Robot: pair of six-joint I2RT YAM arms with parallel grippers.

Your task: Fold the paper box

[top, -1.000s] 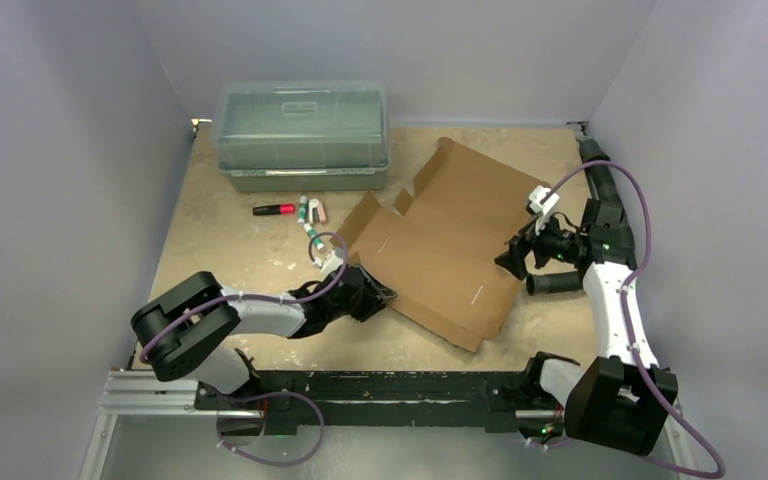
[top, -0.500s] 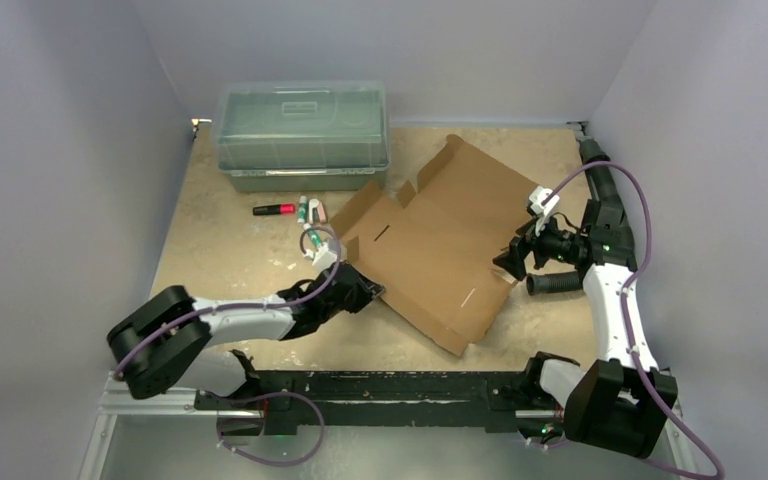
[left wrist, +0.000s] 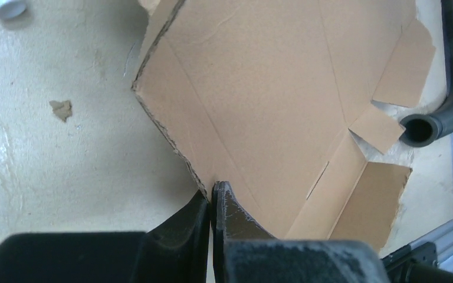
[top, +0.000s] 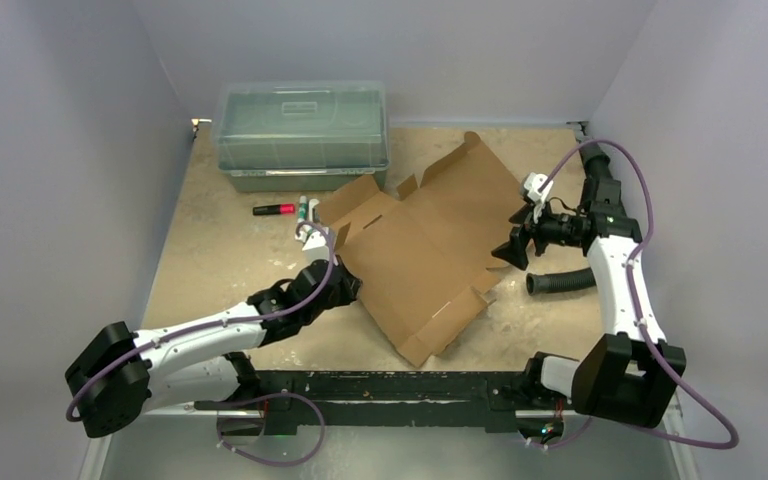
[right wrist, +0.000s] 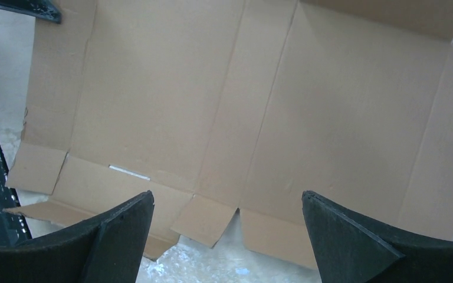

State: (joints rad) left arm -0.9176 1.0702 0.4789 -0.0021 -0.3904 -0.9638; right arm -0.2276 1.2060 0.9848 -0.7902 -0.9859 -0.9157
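Note:
The paper box (top: 422,240) is a flat brown cardboard sheet with creases and flaps, lying unfolded in the middle of the table. My left gripper (top: 346,284) is at its near-left edge. In the left wrist view the gripper (left wrist: 213,188) is shut on that ragged edge of the paper box (left wrist: 283,88). My right gripper (top: 513,250) hovers at the sheet's right edge. In the right wrist view it (right wrist: 226,196) stands wide open above the edge flaps of the paper box (right wrist: 212,106), with nothing between its fingers.
A clear greenish lidded bin (top: 302,135) stands at the back left. A red marker (top: 274,209) and green-and-white markers (top: 305,210) lie in front of it. A black ribbed hose (top: 560,281) lies right of the sheet, also in the left wrist view (left wrist: 451,88).
My left gripper has shut on the box's edge and its arm has drawn back to the left. The sheet has turned and shifted a little left. The right gripper has moved slightly farther back, still open.

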